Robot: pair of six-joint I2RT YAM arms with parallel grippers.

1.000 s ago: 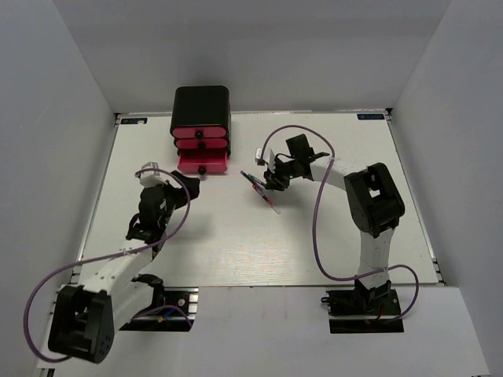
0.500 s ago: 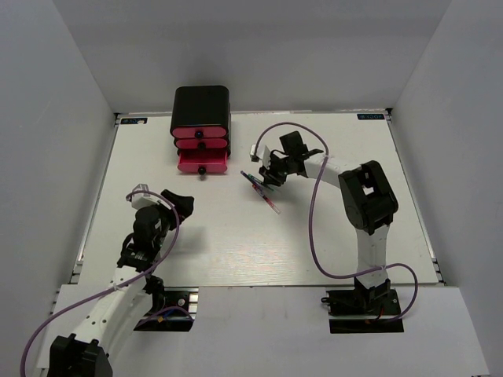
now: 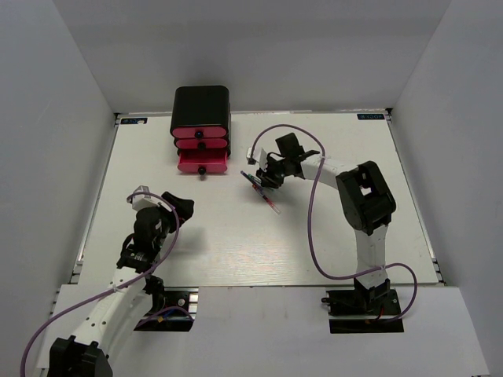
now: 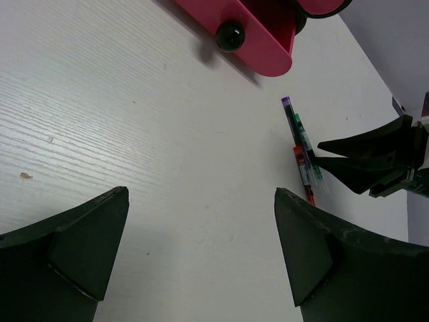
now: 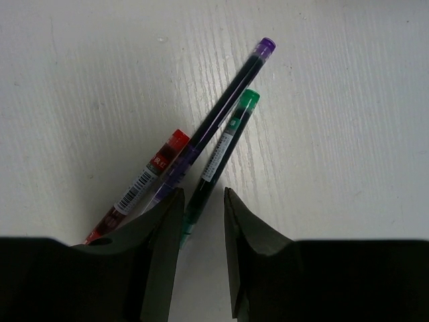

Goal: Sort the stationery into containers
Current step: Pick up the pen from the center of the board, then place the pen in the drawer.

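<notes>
While the right pincer (image 5: pixel 201 216) sits low over the white surface (image 5: pixel 348 121), its jaws are drawn narrow. The lower end of a green pen (image 5: pixel 231 137) lies in the slim gap between them. Whether the fingers (image 5: pixel 157 235) actually press on it cannot be told. A purple pen (image 5: pixel 228 94) lies close beside the green one on its left. A red pen (image 5: pixel 151 180) lies further to the lower left, its far end passing out of sight behind a finger. All three lie flat, slanting from the lower left to the upper right of the wrist view.

Seen from overhead, the pens are near the middle of the frame. They lie to the right of a black cabinet (image 3: pixel 201 108) standing at upper centre-left. Of its three pink drawers, the bottom drawer (image 3: pixel 203 163) is pulled out and the two above are pushed in.

The left pincer (image 4: pixel 201 201) is spread wide and empty above bare surface, toward the lower left of the overhead frame, well apart from the pens.
</notes>
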